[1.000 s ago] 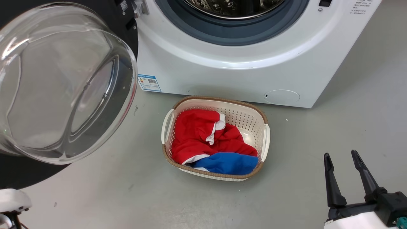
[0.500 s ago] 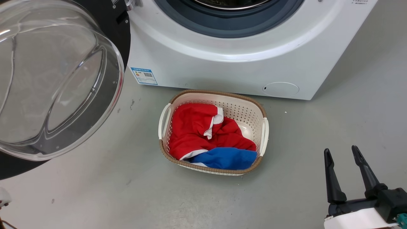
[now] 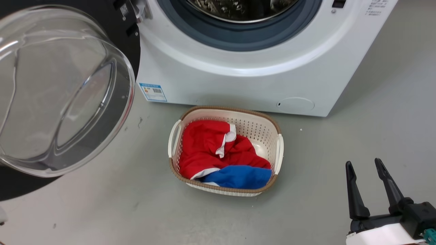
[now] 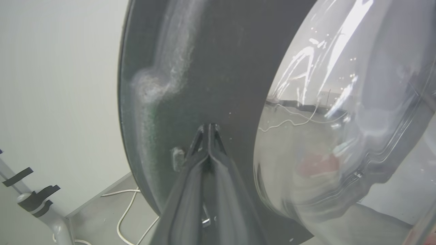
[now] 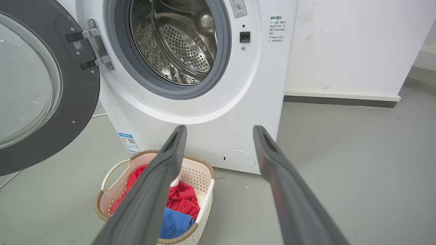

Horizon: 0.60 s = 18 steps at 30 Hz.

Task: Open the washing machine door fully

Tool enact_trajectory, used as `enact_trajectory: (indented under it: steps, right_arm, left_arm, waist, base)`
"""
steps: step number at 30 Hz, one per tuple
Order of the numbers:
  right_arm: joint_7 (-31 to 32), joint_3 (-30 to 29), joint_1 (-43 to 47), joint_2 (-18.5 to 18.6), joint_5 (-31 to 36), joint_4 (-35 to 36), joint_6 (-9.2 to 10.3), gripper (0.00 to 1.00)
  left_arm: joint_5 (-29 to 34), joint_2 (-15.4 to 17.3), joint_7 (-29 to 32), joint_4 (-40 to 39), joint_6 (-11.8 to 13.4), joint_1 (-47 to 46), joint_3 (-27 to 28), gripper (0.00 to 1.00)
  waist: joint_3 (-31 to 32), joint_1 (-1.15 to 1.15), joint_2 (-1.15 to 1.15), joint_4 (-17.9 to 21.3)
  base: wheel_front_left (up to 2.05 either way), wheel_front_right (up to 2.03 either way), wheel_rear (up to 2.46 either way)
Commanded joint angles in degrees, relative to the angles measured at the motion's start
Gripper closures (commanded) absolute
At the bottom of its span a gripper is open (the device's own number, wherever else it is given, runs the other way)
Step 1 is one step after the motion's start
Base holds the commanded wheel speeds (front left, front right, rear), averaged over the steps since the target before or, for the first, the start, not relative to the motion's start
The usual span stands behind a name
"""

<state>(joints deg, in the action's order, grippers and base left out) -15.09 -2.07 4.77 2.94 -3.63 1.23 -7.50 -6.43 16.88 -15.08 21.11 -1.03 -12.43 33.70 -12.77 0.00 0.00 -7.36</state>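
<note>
The washing machine door stands wide open, left of the washing machine. The left gripper, jaws closed and empty, points at the door. The right gripper, jaws apart, hangs well in front of the machine.

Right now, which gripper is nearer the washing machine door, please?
Left: the left gripper, fingers shut, sits at the door; the right gripper hovers open to the right of the basket.

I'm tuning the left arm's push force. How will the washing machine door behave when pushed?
The washing machine door is probably rigid and will swing about its metal hinge rather than flex. Its deep glass bowl suggests it is fairly heavy, so it may coast. The glossy black rim looks slippery, so the shut left gripper could slide on it.
</note>
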Motion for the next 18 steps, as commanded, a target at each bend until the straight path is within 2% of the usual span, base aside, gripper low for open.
enact_trajectory:
  steps: [1, 9, 16, 17, 18]
  right_arm:
    - [-0.1, 0.0, 0.5, -0.1, -0.3, -0.1, 0.01, 0.0]
    - [-0.1, -0.5, 2.0, -0.1, -1.2, 0.1, 0.01, 0.0]
    - [-0.1, -0.7, 3.1, -0.1, -1.6, 0.3, 0.01, 0.0]
    - [-0.1, -0.7, 3.2, -0.1, -1.6, 0.3, 0.01, 0.0]
    - [-0.1, -0.6, 3.3, -0.1, -1.7, 0.3, 0.01, 0.0]
  left_arm:
    - [0.7, -0.9, -0.1, -2.4, -0.3, 1.6, 0.4, 1.0]
    - [4.1, -4.7, -0.1, -15.0, -1.7, 5.7, -2.1, 1.0]
    - [7.1, -7.9, -0.1, -25.0, -2.7, 7.9, -8.3, 1.0]
    - [7.4, -8.3, -0.1, -25.9, -2.8, 8.2, -9.4, 0.79]
    - [8.1, -8.5, -0.1, -26.9, -2.9, 8.3, -10.6, 0.47]
  waist:
    - [1.4, 0.0, 0.0, 0.4]
    - [5.3, 0.0, 0.0, 0.3]
    - [8.0, 0.0, 0.0, 0.9]
    - [8.2, 0.0, 0.0, 1.0]
    - [8.6, 0.0, 0.0, 1.1]
  base:
    - [0.0, 0.0, 0.0]
    - [0.0, 0.0, 0.0]
    - [0.0, 0.0, 0.0]
    - [0.0, 0.0, 0.0]
    - [0.0, 0.0, 0.0]
